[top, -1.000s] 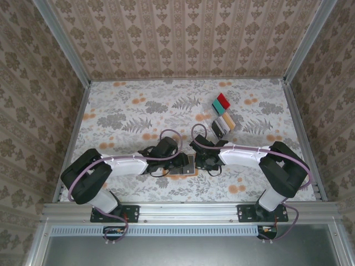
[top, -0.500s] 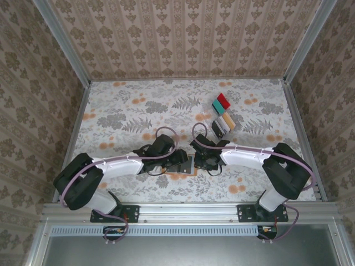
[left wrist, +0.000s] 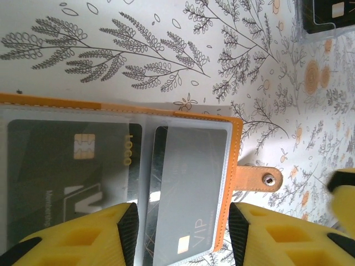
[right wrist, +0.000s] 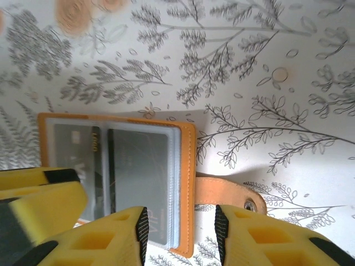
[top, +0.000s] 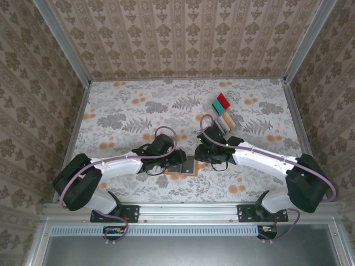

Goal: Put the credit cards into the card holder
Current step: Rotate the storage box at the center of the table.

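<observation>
The orange card holder [top: 190, 166] lies open on the table between both grippers. In the left wrist view the card holder [left wrist: 236, 160] has a dark card [left wrist: 61, 166] in its left clear sleeve and a grey VIP card [left wrist: 188, 183] in its right sleeve. My left gripper [left wrist: 183, 233] is open, its jaws straddling the grey card's sleeve. My right gripper [right wrist: 180, 233] is open over the holder's right edge [right wrist: 186, 166] and its snap strap [right wrist: 222, 191]. More credit cards [top: 222, 111], red and teal among them, lie fanned further back on the right.
A black card [left wrist: 327, 14] lies on the floral tablecloth beyond the holder. The other gripper's yellow finger [right wrist: 39, 199] is close at the left in the right wrist view. Metal rails [top: 75, 133] and wallpapered walls enclose the table.
Both grippers' jaws have spread wider, the right one most. The right arm has stretched out, its elbow swinging right, and its gripper has shifted slightly back over the holder's right end.
</observation>
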Robot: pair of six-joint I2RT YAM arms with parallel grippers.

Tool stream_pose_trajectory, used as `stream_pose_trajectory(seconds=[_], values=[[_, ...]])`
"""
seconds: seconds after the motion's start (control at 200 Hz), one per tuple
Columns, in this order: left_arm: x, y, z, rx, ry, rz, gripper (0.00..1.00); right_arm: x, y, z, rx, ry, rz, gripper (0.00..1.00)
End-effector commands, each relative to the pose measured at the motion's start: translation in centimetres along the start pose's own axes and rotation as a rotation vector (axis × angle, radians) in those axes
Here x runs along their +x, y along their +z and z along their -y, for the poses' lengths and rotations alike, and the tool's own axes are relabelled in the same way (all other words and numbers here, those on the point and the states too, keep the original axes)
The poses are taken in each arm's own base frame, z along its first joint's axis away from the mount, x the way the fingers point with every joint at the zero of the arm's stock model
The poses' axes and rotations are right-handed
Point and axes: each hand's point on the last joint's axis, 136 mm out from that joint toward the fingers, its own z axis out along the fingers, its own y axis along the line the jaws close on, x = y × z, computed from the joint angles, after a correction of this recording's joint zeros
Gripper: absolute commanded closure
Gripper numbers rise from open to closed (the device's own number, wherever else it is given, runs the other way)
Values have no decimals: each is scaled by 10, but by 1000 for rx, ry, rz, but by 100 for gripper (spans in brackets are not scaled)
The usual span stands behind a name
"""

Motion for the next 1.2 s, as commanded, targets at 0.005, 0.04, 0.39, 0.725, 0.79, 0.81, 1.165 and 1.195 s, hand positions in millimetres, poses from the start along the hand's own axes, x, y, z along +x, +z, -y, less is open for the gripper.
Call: stream_pose_trajectory(seconds=[0.005,0.04,0.39,0.725,0.79,0.81,1.165,1.195], values=[[-12,-16,12,4,54,64,50,-26,-31,10,37,-34,93,59],[-13,-18,11,5,61,71,49,-35,-39,15,48,-37,118,58],[-25,-32,18,13,93,131,45,-135,-102,71,88,30,292,36],[-46,-53,22,1,125,208,24,-202,-106,115,-3,157,286,28],[-49,-55,22,-1,122,215,21,-210,-105,121,-15,164,285,27],[-50,-55,21,-2,120,216,21,-212,-104,123,-21,169,282,27],[-66,-56,34,38,127,217,15,-232,-71,141,-111,246,206,26],[-67,-55,36,40,133,215,14,-232,-68,139,-128,246,197,26]])
